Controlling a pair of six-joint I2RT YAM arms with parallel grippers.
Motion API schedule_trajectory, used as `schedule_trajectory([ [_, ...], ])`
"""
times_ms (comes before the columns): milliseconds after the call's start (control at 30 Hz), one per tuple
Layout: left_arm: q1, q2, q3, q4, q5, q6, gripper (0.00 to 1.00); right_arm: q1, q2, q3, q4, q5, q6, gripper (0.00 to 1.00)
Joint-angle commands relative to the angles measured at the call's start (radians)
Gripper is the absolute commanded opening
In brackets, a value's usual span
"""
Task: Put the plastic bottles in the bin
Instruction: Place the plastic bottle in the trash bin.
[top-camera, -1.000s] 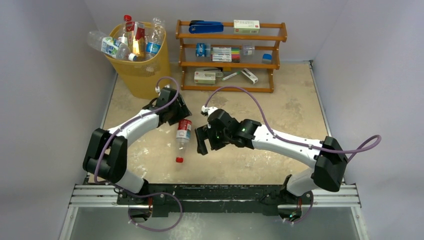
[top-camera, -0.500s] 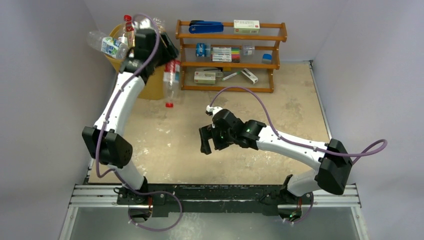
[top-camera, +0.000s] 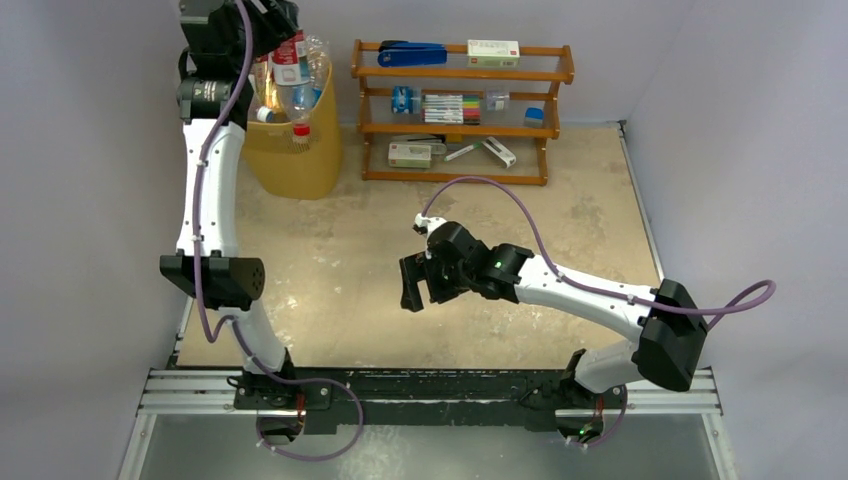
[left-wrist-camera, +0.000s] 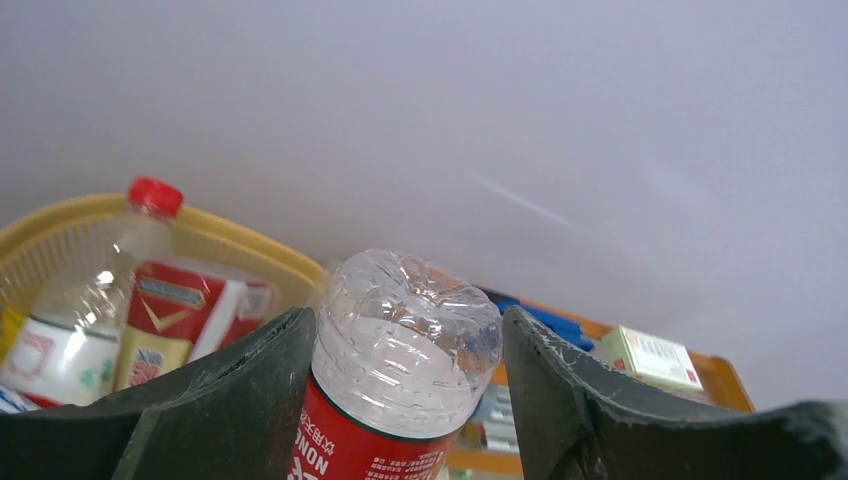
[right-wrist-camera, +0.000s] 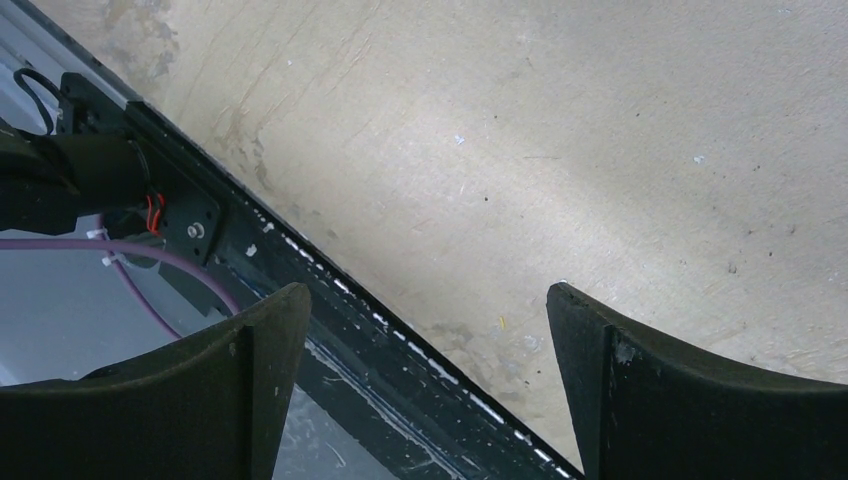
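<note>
Bottle (left-wrist-camera: 400, 345) in grip of left end effector (left-wrist-camera: 408, 325), up from mid-table to above bin (top-camera: 290, 165); right end effector (right-wrist-camera: 425, 295) wide, empty.

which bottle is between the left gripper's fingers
The clear red-labelled bottle, base up between the left gripper fingers above the bin; the other bottles lie inside the bin.

Clear bottle (left-wrist-camera: 405, 340): its red label (left-wrist-camera: 365, 450) carries the white letters "NONG", cut by the frame edge. Other print on it is illegible.
</note>
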Motion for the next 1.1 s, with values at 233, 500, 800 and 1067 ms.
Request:
schedule_trajectory([
  [233, 0.034, -0.082, -0.215, 0.478, -0.046, 0.14, 0.65, -0.003, -0.021, -0.01, 0.041, -0.028, 0.008, 0.9],
  [500, 0.034, -0.058, -0.173, 0.549, -0.029, 0.125, 0.66, -0.003, 0.0, -0.006, 0.049, -0.034, 0.008, 0.9],
  [800, 0.036, -0.08, -0.316, 0.698, -0.026, 0.135, 0.66, -0.002, -0.001, -0.008, 0.046, -0.031, 0.009, 0.9],
  [1067, 0.036, -0.149, -0.483, 0.737, -0.004, 0.149, 0.67, -0.002, -0.008, -0.024, 0.052, -0.034, 0.016, 0.9],
])
